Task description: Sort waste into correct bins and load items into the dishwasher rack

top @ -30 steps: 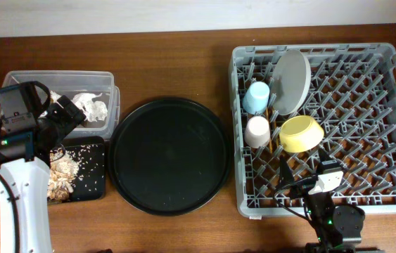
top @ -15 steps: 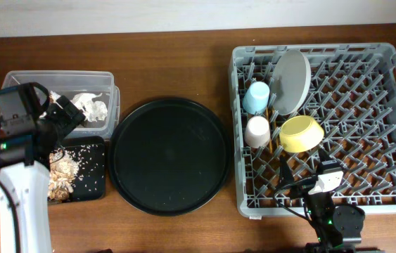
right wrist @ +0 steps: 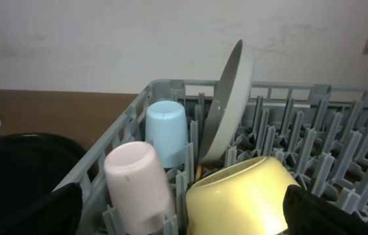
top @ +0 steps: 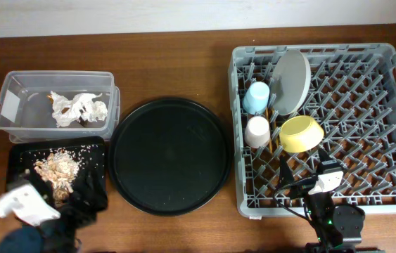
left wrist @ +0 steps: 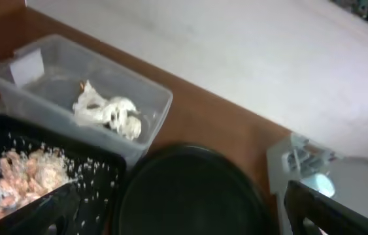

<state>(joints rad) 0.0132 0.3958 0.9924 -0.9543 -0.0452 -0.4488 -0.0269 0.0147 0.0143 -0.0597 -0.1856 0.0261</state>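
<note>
Sorting looks done, so the left hand (top: 88, 195) and right hand (top: 306, 180), both spread and empty, should park clear of black tray (top: 20, 152) and rack (top: 370, 130).

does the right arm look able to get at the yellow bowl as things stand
Probably yes. The right hand, open, sits at the near edge of the rack, and the yellow bowl lies ahead with only pegs between. The pink cup stands close beside it, so room is tight.
</note>
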